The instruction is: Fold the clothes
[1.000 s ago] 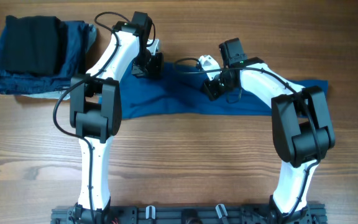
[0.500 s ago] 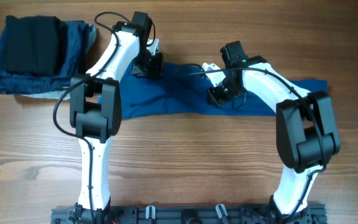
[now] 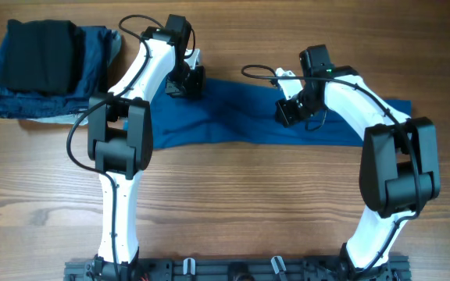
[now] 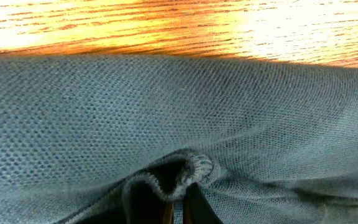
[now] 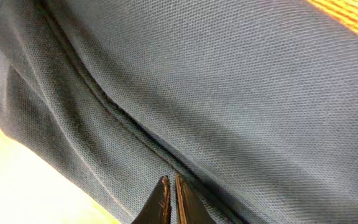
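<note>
The blue shirt (image 3: 225, 121) lay as a long rumpled band across the middle of the table (image 3: 233, 203), from 9 to 3 o'clock. The left hand (image 3: 186, 84), closed, pinched its hem at the 11 o'clock edge. The right hand (image 3: 289, 112), also closed, moved over the cloth toward 1 o'clock. One lengthwise fold looked done; folding the ends inward seemed left. A folded pile (image 3: 49, 70) sat at 10 o'clock.

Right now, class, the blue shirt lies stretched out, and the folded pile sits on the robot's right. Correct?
No: the overhead view shows the folded pile on the robot's left. The blue shirt does lie stretched out.
</note>
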Controlling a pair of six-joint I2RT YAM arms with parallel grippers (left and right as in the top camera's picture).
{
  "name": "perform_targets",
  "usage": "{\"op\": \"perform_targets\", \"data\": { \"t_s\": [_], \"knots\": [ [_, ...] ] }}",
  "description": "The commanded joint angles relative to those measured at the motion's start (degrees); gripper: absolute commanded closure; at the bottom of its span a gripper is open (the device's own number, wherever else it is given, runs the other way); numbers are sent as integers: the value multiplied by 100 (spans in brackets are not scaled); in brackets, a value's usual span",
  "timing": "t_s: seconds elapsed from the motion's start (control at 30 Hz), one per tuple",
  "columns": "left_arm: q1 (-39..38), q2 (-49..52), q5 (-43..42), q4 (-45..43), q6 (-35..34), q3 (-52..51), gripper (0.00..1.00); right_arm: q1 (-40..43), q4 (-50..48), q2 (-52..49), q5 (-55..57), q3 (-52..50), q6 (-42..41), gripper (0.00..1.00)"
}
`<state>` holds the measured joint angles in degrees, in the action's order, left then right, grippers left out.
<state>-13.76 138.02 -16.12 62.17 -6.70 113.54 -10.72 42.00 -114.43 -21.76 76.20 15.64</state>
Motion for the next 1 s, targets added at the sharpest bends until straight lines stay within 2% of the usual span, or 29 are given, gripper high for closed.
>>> {"op": "perform_targets", "data": {
  "t_s": [0.0,0.17,0.53,0.67,0.8,0.97],
  "knots": [
    [76,118,424,20,-13,26,93,-28,15,140,122,17,-83,96],
    [76,118,424,20,-13,26,93,-31,11,133,114,-232,-109,96],
    [76,118,424,15,-13,26,93,-28,861,140,256,-243,-260,96],
    [76,118,424,17,-13,26,93,-28,822,157,269,-258,-570,96],
    [76,118,424,20,-13,26,93,105,769,649,426,146,-1010,96],
    [76,118,424,17,-13,26,93,175,623,566,957,-181,-1394,96]
  ]
}}
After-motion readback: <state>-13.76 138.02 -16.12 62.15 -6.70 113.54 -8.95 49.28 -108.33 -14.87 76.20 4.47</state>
